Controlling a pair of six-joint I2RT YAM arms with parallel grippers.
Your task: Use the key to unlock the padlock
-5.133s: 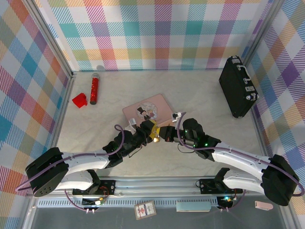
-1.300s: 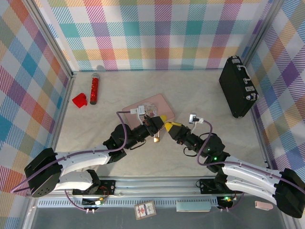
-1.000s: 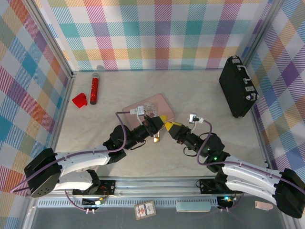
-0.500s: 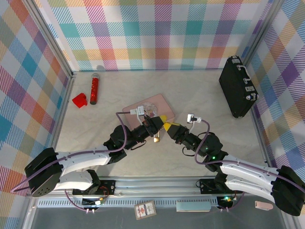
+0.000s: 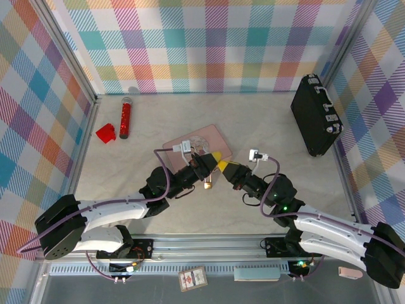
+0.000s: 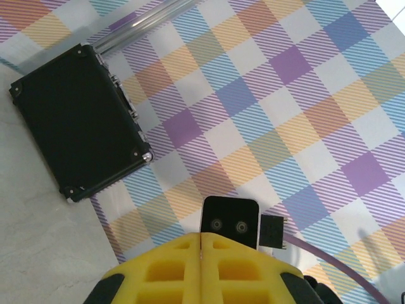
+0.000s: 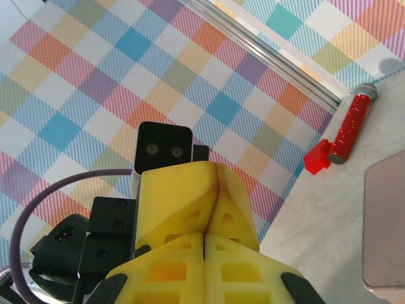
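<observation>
Evidently the left gripper (image 6: 201, 244) and right gripper (image 7: 204, 244) were both clenched, their 2 yellow tips touching. The padlock (image 5: 207, 184) sat on the table, far below the left gripper's tip, on its near side; it was not pinched.

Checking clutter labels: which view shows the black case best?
Left wrist: the case is large and whole, with latches along one edge. Top external shows it smaller, standing on edge near the right wall.
</observation>
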